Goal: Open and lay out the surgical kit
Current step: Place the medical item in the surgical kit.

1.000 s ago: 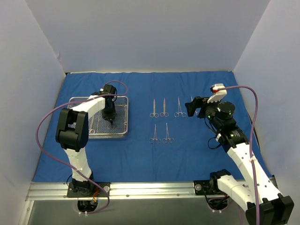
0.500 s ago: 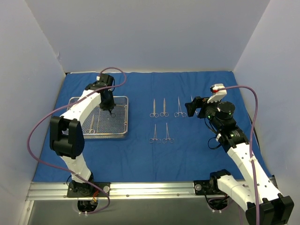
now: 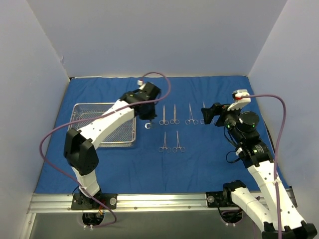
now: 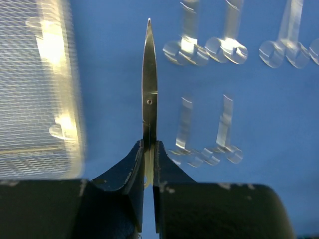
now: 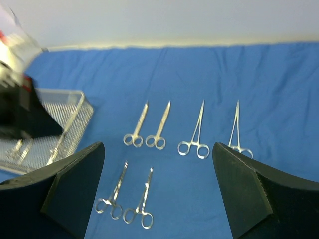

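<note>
Six ring-handled instruments (image 5: 198,122) show sharply only from the right wrist: four in a row and two more at 6 o'clock of the leftmost pair, all on the blue cloth (image 3: 149,169). At least one more lies in the wire tray (image 3: 119,138) at 9 o'clock. From the left wrist they blur, but the scissors (image 4: 149,99) read clearly, tip toward 12 o'clock. Left gripper (image 4: 149,145) is clamped on the scissors' shank; overhead it hangs just at 3 o'clock of the tray. Right gripper (image 5: 158,145) gapes wide, holding nothing, at 3 o'clock of the row.
</note>
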Action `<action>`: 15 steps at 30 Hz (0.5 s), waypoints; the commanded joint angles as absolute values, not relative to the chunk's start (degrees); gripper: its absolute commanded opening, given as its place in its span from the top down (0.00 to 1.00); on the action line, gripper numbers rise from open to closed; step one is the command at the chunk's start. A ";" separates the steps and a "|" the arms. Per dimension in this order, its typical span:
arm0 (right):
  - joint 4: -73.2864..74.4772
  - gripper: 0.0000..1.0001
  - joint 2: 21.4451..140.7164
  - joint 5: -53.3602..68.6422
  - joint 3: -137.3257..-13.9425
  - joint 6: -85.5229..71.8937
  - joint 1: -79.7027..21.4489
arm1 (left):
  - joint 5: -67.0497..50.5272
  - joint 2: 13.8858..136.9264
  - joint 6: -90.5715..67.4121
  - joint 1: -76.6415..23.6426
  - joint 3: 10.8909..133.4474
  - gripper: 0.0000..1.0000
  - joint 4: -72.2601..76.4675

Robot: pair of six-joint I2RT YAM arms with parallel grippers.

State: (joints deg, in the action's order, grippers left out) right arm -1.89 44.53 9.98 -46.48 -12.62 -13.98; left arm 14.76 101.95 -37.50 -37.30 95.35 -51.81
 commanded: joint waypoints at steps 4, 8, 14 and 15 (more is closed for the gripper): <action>1.82 0.14 38.76 4.67 -52.03 -15.82 -14.41 | 17.22 112.47 -47.71 -49.54 107.73 0.98 -55.36; 5.53 0.14 36.92 1.76 -54.49 -15.91 -14.41 | 18.72 120.83 -49.74 -54.92 118.28 0.98 -59.15; 8.08 0.13 33.49 -1.65 -55.37 -15.91 -14.41 | 18.72 132.96 -50.89 -60.11 133.23 0.98 -63.45; 8.61 0.13 32.88 -2.02 -55.37 -15.73 -14.41 | 18.81 134.11 -51.24 -60.47 134.63 0.98 -63.89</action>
